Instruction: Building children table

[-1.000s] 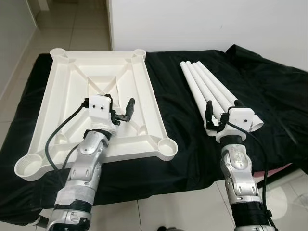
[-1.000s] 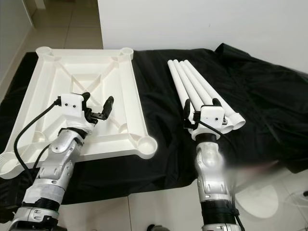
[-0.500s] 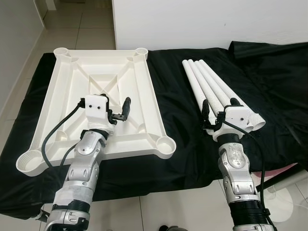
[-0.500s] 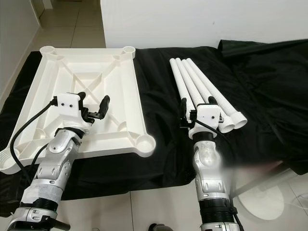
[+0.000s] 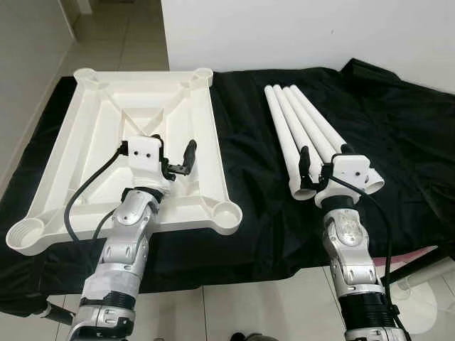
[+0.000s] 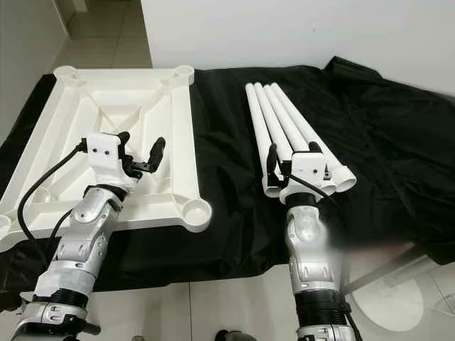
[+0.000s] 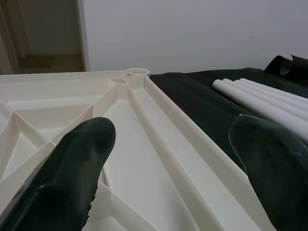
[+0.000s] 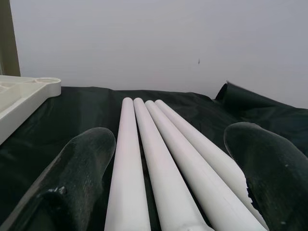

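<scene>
You had a white plastic tabletop (image 5: pixel 106 135) lying upside down on a black cloth (image 5: pixel 256 142), its ribbed underside facing up and a round leg socket (image 5: pixel 228 211) at each corner. It took up the left half of the scene. To its right, well apart on the same cloth, four white table legs (image 5: pixel 302 128) lay side by side, touching one another, running from near to far.

Your left gripper (image 5: pixel 178 163) hovered over the near part of the tabletop, toward its right edge. Its jaws stood wide apart and held nothing; in the left wrist view the two black fingertips (image 7: pixel 72 163) framed the tabletop's inner ribs and right rim.

Your right gripper (image 5: pixel 323 158) sat at the near ends of the legs. Its jaws were also spread wide, with one finger (image 8: pixel 82 163) on each side of the bundle. You could not tell whether the fingers touched the legs.

A white wall (image 5: pixel 298 32) stood behind the cloth, with pale floor tiles (image 5: pixel 242 312) below.
</scene>
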`<state>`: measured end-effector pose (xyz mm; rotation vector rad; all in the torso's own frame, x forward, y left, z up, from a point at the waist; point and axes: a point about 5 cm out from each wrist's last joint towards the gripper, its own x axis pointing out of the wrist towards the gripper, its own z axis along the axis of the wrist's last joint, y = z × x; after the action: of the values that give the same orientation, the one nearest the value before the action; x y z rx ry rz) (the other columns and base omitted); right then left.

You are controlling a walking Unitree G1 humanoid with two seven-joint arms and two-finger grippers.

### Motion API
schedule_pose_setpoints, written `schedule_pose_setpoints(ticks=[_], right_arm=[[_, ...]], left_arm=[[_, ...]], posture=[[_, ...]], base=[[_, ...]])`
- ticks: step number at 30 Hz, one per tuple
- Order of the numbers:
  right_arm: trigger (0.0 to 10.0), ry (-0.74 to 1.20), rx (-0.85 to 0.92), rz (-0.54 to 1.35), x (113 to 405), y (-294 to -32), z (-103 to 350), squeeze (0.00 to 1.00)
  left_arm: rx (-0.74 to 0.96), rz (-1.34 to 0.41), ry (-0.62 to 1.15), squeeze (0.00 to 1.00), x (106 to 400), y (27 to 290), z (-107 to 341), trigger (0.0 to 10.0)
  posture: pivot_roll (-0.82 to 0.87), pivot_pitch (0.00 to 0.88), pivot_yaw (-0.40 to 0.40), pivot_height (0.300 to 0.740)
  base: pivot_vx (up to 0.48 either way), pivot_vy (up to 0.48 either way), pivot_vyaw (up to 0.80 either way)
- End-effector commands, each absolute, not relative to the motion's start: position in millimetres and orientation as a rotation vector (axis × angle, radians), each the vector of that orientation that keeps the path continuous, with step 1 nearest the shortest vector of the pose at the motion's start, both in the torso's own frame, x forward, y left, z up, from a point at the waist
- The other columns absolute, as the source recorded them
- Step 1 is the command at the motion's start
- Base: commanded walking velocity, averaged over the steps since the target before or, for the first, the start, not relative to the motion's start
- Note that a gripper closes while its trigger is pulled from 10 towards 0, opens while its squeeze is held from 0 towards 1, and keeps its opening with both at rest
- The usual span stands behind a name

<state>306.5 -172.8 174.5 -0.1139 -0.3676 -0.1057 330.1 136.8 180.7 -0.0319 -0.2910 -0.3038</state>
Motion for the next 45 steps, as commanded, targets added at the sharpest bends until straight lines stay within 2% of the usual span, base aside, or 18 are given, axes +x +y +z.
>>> schedule_pose_setpoints(ticks=[1, 13, 21, 45], right_arm=[[10.0, -0.338, -0.102, -0.109, 308.3, -173.2, 170.3, 0.0], [10.0, -0.323, -0.113, -0.111, 310.4, -174.5, 169.8, 0.0], [10.0, -0.312, -0.127, -0.114, 310.1, -175.8, 168.8, 0.0], [10.0, -0.306, -0.104, -0.105, 310.4, -170.6, 168.8, 0.0]], left_arm=[[-0.021, -0.273, -0.287, 0.0, 331.9, 139.1, 179.3, 10.0], [0.0, -0.271, -0.281, 0.0, 334.5, 140.7, 179.6, 10.0], [-0.014, -0.271, -0.273, 0.0, 335.1, 140.3, 178.6, 10.0], [-0.028, -0.205, -0.253, 0.0, 337.8, 146.4, 175.2, 10.0]], posture=[[-0.06, 0.076, -0.007, 0.74], [-0.06, 0.075, -0.008, 0.74], [-0.06, 0.078, -0.01, 0.74], [-0.07, 0.086, -0.014, 0.74]], base=[[0.0, 0.0, 0.0], [0.0, 0.0, 0.0], [0.0, -0.459, 0.0], [0.0, 0.0, 0.0]])
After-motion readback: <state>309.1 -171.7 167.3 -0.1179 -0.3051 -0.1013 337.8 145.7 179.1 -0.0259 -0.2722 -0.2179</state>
